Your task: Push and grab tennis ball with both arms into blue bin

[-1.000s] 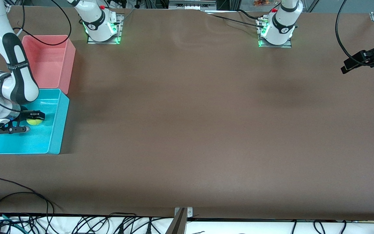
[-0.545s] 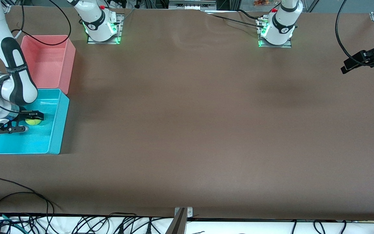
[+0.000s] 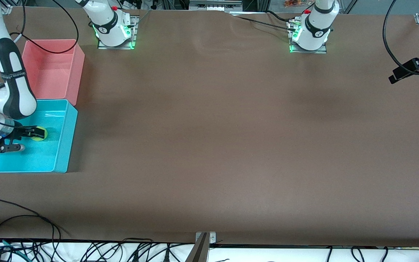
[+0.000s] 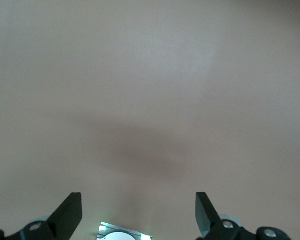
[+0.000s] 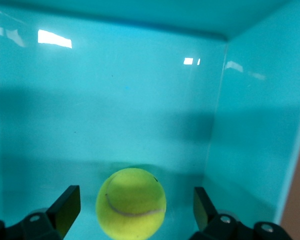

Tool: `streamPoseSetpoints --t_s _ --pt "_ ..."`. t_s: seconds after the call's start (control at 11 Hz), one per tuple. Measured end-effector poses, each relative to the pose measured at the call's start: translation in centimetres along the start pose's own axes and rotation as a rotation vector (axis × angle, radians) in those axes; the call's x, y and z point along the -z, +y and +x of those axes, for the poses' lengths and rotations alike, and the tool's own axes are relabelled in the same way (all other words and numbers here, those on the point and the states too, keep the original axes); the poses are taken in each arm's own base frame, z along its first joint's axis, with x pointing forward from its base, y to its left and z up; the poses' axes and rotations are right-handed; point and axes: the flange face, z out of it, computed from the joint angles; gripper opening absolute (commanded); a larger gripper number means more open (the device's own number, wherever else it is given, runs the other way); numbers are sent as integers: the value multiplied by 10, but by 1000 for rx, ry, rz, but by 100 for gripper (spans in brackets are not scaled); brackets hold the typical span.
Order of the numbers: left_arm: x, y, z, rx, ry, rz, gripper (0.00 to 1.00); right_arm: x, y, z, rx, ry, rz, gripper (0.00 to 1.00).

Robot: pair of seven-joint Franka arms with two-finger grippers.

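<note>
The yellow-green tennis ball [image 3: 39, 133] lies inside the blue bin [image 3: 72, 123], which stands at the right arm's end of the table. My right gripper [image 3: 22, 139] hangs low in the bin and is open. In the right wrist view the tennis ball [image 5: 131, 202] sits between the two fingers of the right gripper [image 5: 135, 200] with a gap on each side, near a wall of the blue bin [image 5: 250, 125]. My left gripper [image 3: 400, 74] waits in the air over the left arm's end of the table. In its wrist view the left gripper [image 4: 138, 210] is open over bare brown tabletop.
A pink bin [image 3: 78, 69] stands against the blue bin, farther from the front camera. Both arm bases [image 3: 114, 31] [image 3: 309, 34] glow green along the table's back edge. Loose black cables [image 3: 20, 218] lie at the front edge.
My right gripper has opened and let go of the tennis ball, which now lies in the blue bin. The right arm drew slightly toward the table's end. The left gripper shifted a little outward.
</note>
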Motion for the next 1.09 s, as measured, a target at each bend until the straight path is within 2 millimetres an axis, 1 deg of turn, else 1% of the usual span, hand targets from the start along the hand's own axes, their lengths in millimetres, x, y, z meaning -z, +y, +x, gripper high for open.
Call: streamPoseSetpoints --t_s 0.18,0.36,0.55,0.64,0.82,0.91,1.09 --pt "0 0 0 0 0 0 100 35 -4 12 2 27 13 100" --pt "0 0 0 0 0 0 100 76 -10 24 2 33 46 100" --pt "0 0 0 -1 0 0 100 111 -8 30 1 36 60 100" --pt "0 0 0 -1 0 0 100 126 -14 35 4 34 74 100" --pt "0 1 0 -1 0 0 100 155 -39 51 -6 47 95 100" --pt "0 1 0 -2 0 0 100 168 -51 56 -15 45 107 100" --pt "0 1 0 -1 0 0 100 189 -68 61 -40 30 126 100"
